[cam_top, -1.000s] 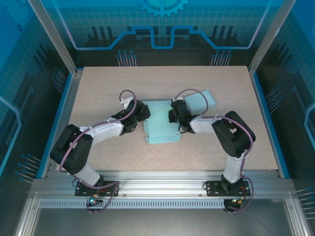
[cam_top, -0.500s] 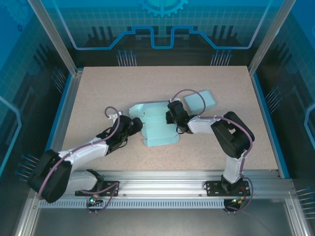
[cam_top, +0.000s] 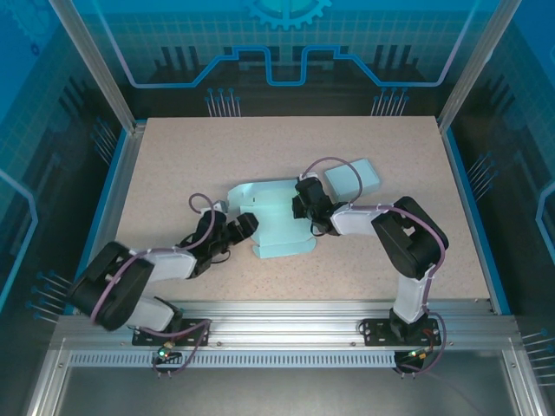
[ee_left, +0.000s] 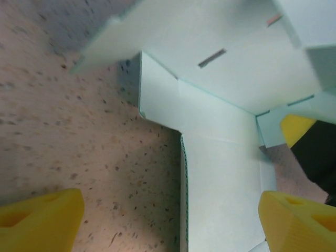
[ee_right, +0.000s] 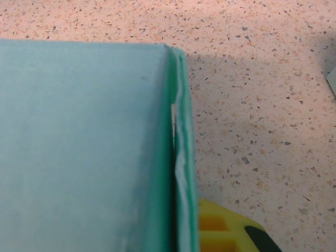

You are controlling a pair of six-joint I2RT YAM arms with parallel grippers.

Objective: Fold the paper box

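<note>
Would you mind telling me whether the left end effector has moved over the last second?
Yes. The left end effector has pulled back toward the near edge of the table, ending by the near left corner of the paper box.

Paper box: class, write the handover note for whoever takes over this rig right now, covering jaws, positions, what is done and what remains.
Left gripper: jaws open, holding nothing, at the near-left edge of the box.
Right gripper: jaws shut on the box's right wall.
Position: the box sits mid-table; a spare teal piece lies apart, to its far right.
Done: the box is partly folded, with the right wall doubled over and a far-left flap lifted.
Left: the near-left panel lies flat; probably raise it, then close up.
</note>
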